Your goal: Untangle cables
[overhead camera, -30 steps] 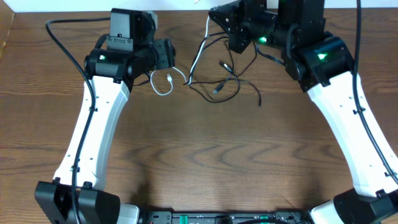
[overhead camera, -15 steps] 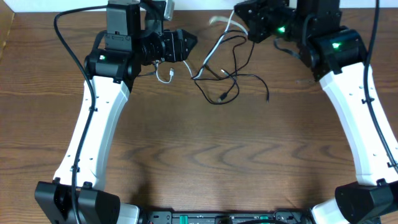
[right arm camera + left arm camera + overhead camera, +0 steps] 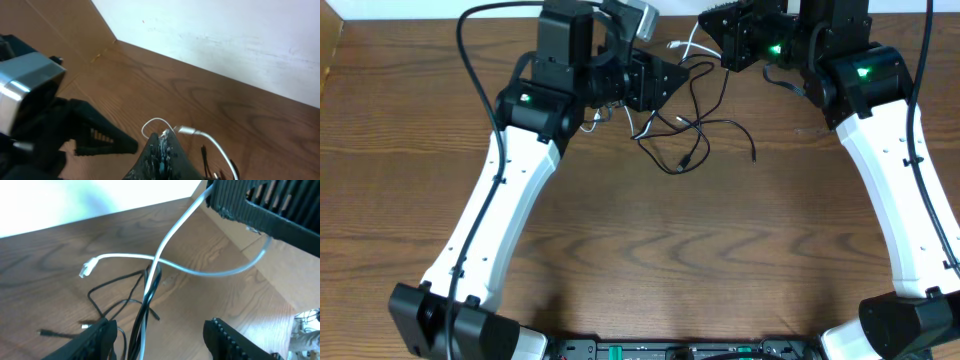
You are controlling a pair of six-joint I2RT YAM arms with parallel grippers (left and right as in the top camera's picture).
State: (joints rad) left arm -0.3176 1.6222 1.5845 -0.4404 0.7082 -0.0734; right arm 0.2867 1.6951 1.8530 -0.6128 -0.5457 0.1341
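Note:
The white cable [image 3: 691, 44] rises from the table to my right gripper [image 3: 712, 25], which is shut on it near its plug end at the far edge. The right wrist view shows the shut fingers [image 3: 162, 137] pinching the white cable [image 3: 212, 144]. The black cable [image 3: 705, 125] lies looped on the table, crossed with the white one. My left gripper [image 3: 672, 78] is open beside the tangle. In the left wrist view the white cable [image 3: 170, 232] and black cable [image 3: 107, 287] run together between the open jaws [image 3: 160, 327], touching neither.
A white wall stands along the table's far edge [image 3: 210, 30]. The two grippers are close together at the back of the wooden table [image 3: 640, 250]. One open left finger [image 3: 100, 132] shows in the right wrist view.
My left gripper has swung right, from beside the white loop to the cable tangle. My right gripper moved right with the white cable, then stayed put.

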